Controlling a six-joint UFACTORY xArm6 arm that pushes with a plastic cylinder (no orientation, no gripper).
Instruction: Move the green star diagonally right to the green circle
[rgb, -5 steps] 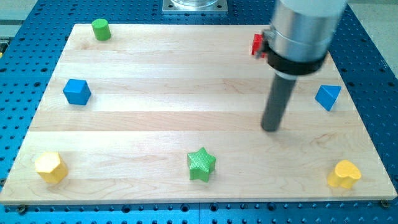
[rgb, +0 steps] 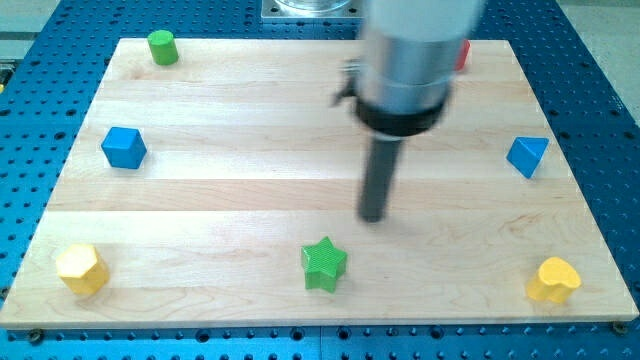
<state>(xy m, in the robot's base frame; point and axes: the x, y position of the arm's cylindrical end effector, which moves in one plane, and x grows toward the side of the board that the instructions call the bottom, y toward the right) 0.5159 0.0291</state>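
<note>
The green star (rgb: 324, 264) lies near the bottom middle of the wooden board (rgb: 250, 200). The green circle, a small green cylinder (rgb: 161, 46), stands at the board's top left corner. My tip (rgb: 373, 217) rests on the board a little above and to the right of the green star, apart from it. The rod and the arm's body above it look blurred.
A blue cube (rgb: 124, 148) sits at the left. A yellow hexagonal block (rgb: 80, 268) is at the bottom left. A blue triangular block (rgb: 527, 156) is at the right. A yellow heart (rgb: 554, 280) is at the bottom right. A red block (rgb: 461, 54) peeks out behind the arm.
My tip has moved left and slightly down, closer to the green star. No block has moved.
</note>
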